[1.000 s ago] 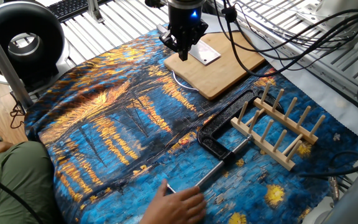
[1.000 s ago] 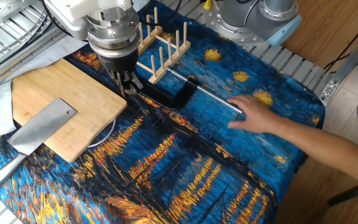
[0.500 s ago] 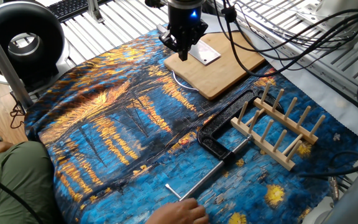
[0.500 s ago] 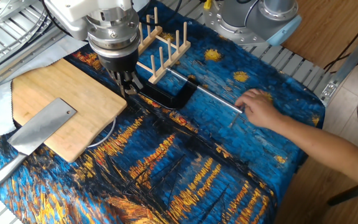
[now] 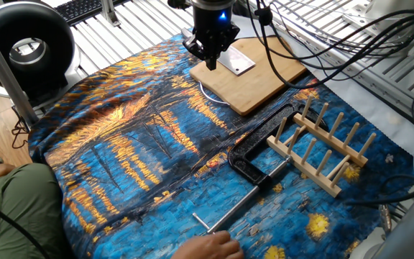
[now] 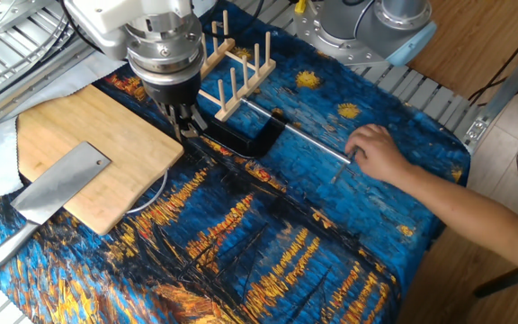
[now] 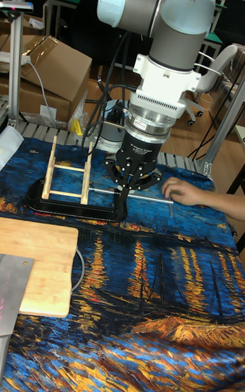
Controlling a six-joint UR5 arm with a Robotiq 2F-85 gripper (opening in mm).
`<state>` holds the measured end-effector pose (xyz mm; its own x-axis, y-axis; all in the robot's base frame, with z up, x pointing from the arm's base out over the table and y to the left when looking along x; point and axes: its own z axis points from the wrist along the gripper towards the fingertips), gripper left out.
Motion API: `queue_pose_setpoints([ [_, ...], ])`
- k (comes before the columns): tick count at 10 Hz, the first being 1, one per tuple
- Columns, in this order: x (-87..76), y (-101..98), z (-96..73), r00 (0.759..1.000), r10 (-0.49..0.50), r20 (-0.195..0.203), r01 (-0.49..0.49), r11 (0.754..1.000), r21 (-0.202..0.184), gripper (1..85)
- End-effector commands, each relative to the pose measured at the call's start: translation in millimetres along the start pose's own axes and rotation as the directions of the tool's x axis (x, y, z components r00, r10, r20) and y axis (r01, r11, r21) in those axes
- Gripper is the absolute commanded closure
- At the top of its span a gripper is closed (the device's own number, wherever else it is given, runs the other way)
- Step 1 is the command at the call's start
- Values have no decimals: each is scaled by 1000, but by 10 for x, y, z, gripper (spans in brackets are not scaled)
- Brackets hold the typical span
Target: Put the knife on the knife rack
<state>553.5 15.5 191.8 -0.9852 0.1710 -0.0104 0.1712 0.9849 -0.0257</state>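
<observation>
Steel, and all of it: the knife (image 6: 57, 184) lies at the lower left of the other fixed view, its broad blade flat on the wooden cutting board (image 6: 88, 153), its curved handle trailing off the board's edge onto the blue patterned cloth (image 6: 268, 252) that covers the table. I judge it heavy, rigid and slick; the shiny handle would slip in a pinch, so the blade's spine or the handle close to the blade seems the surer hold. Flat as it lies, lifting an edge will be awkward.

Further back, the claw (image 6: 185, 124) hangs above the board's right corner, empty; its fingers look close together, though whether they touch I cannot tell. Beyond it the black clamp (image 6: 245, 137) lies touching the knife rack (image 6: 232, 67), which stands upright at the upper middle, well apart from the knife.

A person's hand (image 6: 380, 155) at right rests by the clamp's rod end. Compared with a second ago, it has closed its fingers at the rod's end; the claw, knife and rack are unmoved.
</observation>
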Motion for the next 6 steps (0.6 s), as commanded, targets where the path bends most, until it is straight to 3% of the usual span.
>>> queue_pose_setpoints([
  [1,0,10,-19,1000,-3,-3,3,1000,2,847],
  [4,16,-6,7,1000,5,-2,-5,1000,-2,847],
  [6,49,17,24,1000,17,-6,-18,999,-31,847],
])
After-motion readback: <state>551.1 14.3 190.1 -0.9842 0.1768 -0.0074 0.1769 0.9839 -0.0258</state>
